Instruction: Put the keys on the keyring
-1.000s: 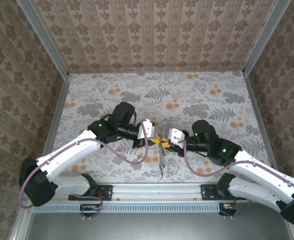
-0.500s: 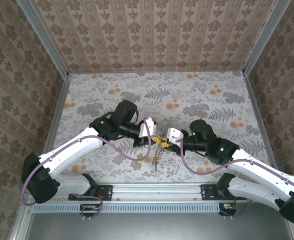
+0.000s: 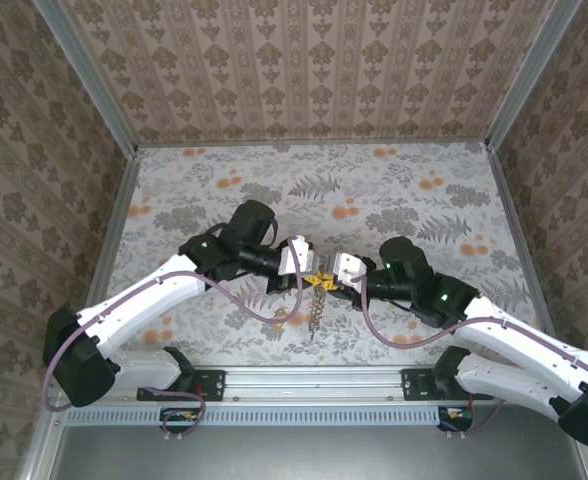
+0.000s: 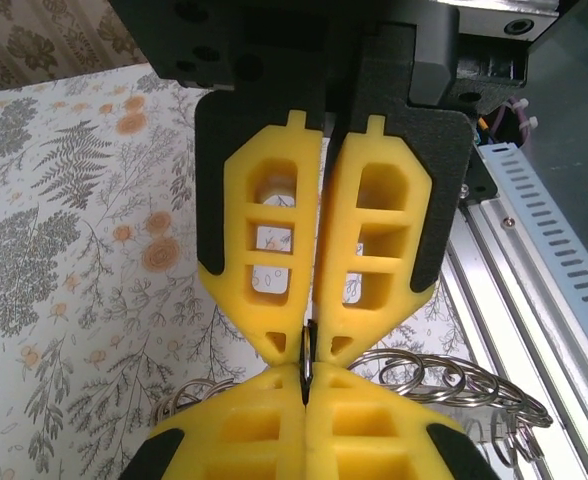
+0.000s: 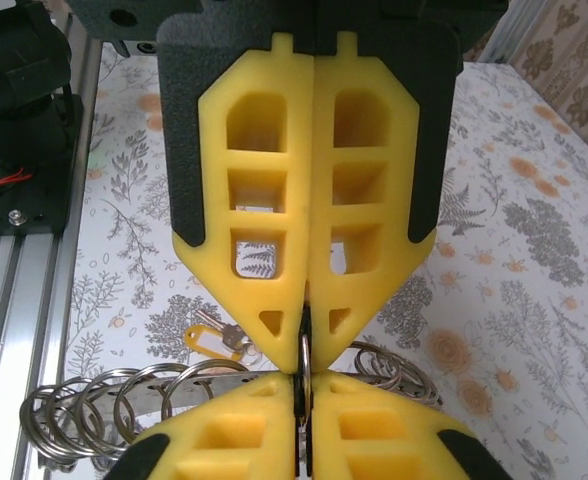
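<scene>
The silvery-grey keyring of linked metal loops [image 3: 317,304] is held above the floral table's [image 3: 394,190] middle, one loop clamped tip to tip by the yellow-fingered left gripper [image 3: 311,277] and right gripper [image 3: 333,283], while a yellow-headed key [image 5: 206,340] lies unthreaded, so threading is judged barely begun

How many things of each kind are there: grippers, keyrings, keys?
Grippers: 2, the left gripper and the right gripper, both with jaws shut on the keyring
Keyring: 1, a chain of steel rings
Keys I can make out: 1, the yellow-headed key
Total: 4
</scene>
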Robot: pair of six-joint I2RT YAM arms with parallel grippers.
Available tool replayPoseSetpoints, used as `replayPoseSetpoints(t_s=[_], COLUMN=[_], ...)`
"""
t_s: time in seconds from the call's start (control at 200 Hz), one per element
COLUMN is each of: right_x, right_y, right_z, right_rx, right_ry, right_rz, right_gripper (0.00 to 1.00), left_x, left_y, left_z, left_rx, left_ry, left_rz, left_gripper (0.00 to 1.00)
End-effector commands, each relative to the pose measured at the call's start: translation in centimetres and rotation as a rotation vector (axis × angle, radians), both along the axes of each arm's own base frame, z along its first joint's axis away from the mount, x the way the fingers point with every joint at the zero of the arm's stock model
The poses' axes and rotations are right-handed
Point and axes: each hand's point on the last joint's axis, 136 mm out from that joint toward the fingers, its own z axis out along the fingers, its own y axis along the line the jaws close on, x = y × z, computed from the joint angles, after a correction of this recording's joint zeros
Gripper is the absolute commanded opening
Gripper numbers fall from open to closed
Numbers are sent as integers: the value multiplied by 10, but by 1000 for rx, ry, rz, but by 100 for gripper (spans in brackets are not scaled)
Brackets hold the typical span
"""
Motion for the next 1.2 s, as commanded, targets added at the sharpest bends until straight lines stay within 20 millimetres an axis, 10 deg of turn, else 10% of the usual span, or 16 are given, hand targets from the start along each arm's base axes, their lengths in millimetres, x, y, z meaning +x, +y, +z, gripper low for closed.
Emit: replayPoseSetpoints(t_s=[0.0,0.3,0.495,0.575,0.915,1.195], right_x=[-3,-5,-13,-15,-9,-2], right_y=[6,-10,-22,-25,-40,-34], right_z=[16,16,18,18,14,-3], right_rx=[25,88,130,100,-107,-128], right_ry=[-22,-164,-344,-421,-460,-328], right_rz=[38,2,16,35,34,13], right_gripper=[0,0,0,0,0,0], left_x=[-3,-2,21,52,46,41], left_y=[-5,10,44,62,92,77], left_z=[19,27,3,-8,-60,-53], left_rx=[-39,-66,47,84,273,198], left_ry=[-51,-104,-116,-71,346,346], left_rz=[-36,61,314,577,885,793], left_gripper=[0,42,49,66,62,61])
